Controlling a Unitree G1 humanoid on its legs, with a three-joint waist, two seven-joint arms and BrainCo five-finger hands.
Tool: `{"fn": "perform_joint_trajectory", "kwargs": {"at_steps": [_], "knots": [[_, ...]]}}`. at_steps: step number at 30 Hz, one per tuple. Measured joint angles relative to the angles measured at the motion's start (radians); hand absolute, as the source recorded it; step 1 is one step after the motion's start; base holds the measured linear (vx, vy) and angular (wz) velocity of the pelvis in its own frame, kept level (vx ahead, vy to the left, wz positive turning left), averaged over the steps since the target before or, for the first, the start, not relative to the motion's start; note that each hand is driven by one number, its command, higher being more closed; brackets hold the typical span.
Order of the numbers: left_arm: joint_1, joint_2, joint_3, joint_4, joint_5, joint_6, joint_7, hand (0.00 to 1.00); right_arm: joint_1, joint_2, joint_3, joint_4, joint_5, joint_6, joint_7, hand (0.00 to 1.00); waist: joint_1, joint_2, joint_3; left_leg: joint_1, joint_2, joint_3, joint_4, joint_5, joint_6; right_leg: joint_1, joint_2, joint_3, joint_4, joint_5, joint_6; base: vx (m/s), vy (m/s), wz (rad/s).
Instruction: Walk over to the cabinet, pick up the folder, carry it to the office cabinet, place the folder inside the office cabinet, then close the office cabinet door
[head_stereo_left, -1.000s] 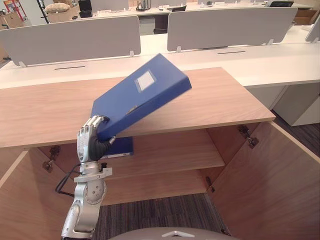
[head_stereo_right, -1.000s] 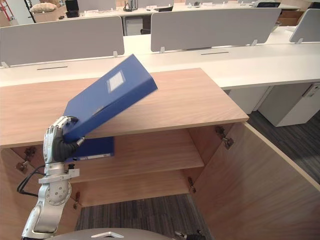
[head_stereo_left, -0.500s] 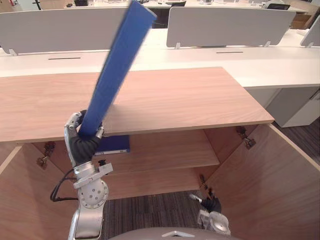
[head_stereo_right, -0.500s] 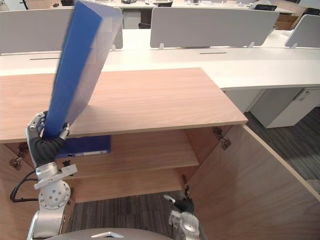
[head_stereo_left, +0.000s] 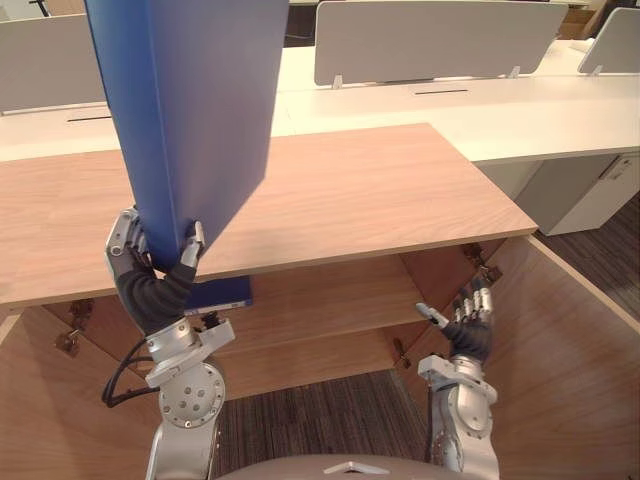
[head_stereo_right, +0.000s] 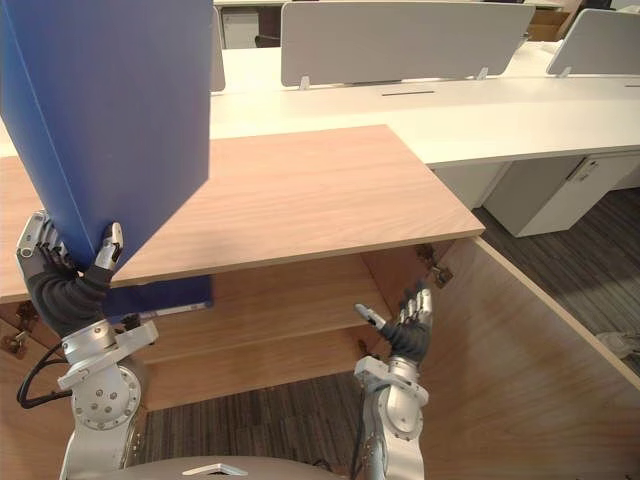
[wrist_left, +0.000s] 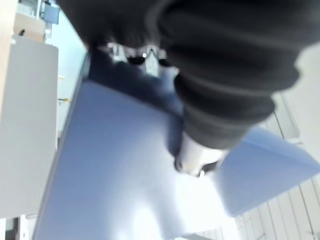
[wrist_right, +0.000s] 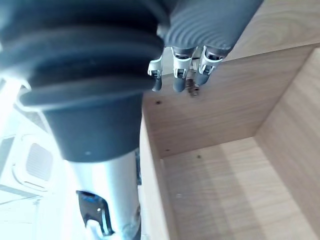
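The left hand (head_stereo_left: 152, 283) is up, fingers and thumb curled round the bottom of the folder (head_stereo_left: 190, 100). The right hand (head_stereo_left: 468, 322) points up, fingers straight and spread.

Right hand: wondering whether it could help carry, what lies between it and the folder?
Left eye view: just the cabinet top's front edge and the shelf lie between right hand and folder.

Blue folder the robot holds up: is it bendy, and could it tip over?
Probably stiff: the blue folder stands nearly upright with flat faces and no sag. It could tip easily, since the left hand grips only its bottom end and most of it rises above. The right hand is open and apart, so nothing else steadies it.
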Motion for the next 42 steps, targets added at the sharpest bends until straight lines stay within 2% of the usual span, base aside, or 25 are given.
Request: {"fn": "perform_joint_trajectory", "kwargs": {"at_steps": [6,13,17,21,32,35,42], "knots": [[0.0,0.002,-0.046,0.0,-0.008,-0.009,-0.012,1.0,0.02,0.002,0.001,-0.145,-0.006,-0.035,-0.006,0.0,-0.009,0.007,0.001,-0.006,0.0,0.006,0.002,-0.004,0.0,-0.009,0.0,0.006,-0.001,0.0,0.0,-0.01,-0.008,-0.03],[0.024,0.017,-0.059,0.026,-0.007,-0.01,-0.031,1.0,0.019,0.002,0.005,-0.26,-0.01,-0.053,-0.007,0.0,-0.014,0.018,0.005,-0.014,0.0,0.01,0.017,-0.013,0.001,-0.015,0.0,0.01,0.001,0.001,0.001,0.0,-0.003,0.0],[0.04,0.027,-0.076,0.035,-0.008,-0.011,-0.055,1.0,0.016,0.001,0.009,-0.306,-0.046,-0.071,-0.006,0.0,-0.015,0.02,0.004,-0.014,0.0,0.014,0.017,-0.014,0.001,-0.016,0.0,0.013,0.0,0.001,0.002,-0.02,-0.02,-0.04],[0.039,0.033,-0.084,0.044,-0.01,-0.011,-0.077,1.0,0.004,-0.002,0.05,-0.364,-0.058,-0.082,-0.006,0.0,-0.017,0.021,0.003,-0.014,-0.001,0.022,0.018,-0.015,0.003,-0.018,-0.001,0.021,0.0,0.003,0.005,-0.02,-0.014,-0.05],[0.019,0.037,-0.133,0.106,-0.11,-0.043,-0.135,1.0,-0.12,-0.033,0.122,-0.376,-0.086,-0.097,-0.006,0.0,-0.007,0.018,0.0,-0.019,-0.003,0.026,0.018,-0.015,0.003,-0.019,-0.003,0.026,0.001,0.007,0.01,-0.03,-0.016,-0.01],[0.019,0.042,-0.15,0.116,-0.121,-0.051,-0.144,1.0,-0.142,-0.041,0.126,-0.376,-0.086,-0.097,-0.005,0.0,-0.004,0.014,-0.019,-0.032,-0.003,0.022,0.017,-0.014,0.004,-0.029,-0.003,0.022,0.0,0.007,0.01,-0.02,-0.025,0.04],[-0.001,0.049,-0.169,0.157,-0.215,-0.064,-0.199,1.0,-0.197,-0.077,0.155,-0.369,-0.084,-0.097,0.008,0.0,0.0,0.011,-0.022,-0.035,-0.005,0.011,0.016,-0.012,0.007,-0.028,-0.007,0.014,0.004,0.007,0.01,-0.01,-0.009,0.03]]}}
